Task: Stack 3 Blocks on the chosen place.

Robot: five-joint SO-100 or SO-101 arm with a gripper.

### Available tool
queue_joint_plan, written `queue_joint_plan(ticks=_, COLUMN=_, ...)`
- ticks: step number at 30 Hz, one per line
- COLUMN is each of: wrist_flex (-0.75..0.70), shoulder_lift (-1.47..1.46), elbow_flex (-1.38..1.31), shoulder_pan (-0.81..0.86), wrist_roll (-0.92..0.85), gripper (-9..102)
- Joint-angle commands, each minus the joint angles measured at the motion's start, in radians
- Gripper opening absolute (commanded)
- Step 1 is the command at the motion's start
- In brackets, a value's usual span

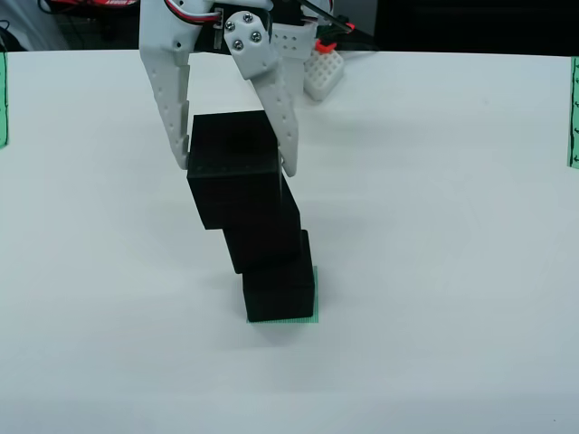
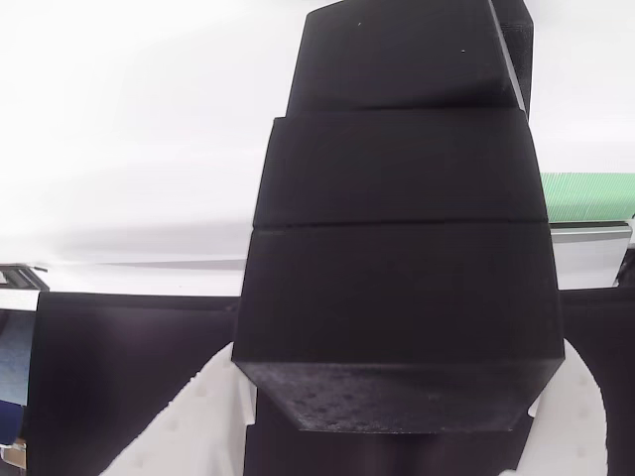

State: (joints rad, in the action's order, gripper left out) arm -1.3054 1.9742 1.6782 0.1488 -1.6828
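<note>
Three black blocks [image 1: 256,231] stand stacked on the green striped square [image 1: 311,316], near-centre of the white table [image 1: 434,271] in the front view, the column leaning left. Gripper [image 1: 233,167] straddles the top block [image 1: 233,167]; whether its fingers press the sides I cannot tell. No legible writing. Green strips [image 1: 573,113] sit at both edges.

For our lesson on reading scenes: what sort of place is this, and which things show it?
Probably a robotics lab bench: a white table, a robot gripper around stacked black blocks, a green striped square.
</note>
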Motion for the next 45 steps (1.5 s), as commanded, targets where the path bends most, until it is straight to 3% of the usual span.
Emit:
queue_joint_plan(ticks=1, wrist_flex=0.025, shoulder_lift=0.005, elbow_flex=-0.029, shoulder_pan=0.005, wrist_roll=0.008, gripper=33)
queue_joint_plan(ticks=25, wrist_flex=0.06, shoulder_lift=0.018, elbow_flex=-0.041, shoulder_pan=0.011, wrist_roll=0.008, gripper=35)
queue_joint_plan(ticks=45, wrist_flex=0.074, shoulder_lift=0.026, elbow_flex=-0.081, shoulder_pan=0.02, wrist_roll=0.008, gripper=44)
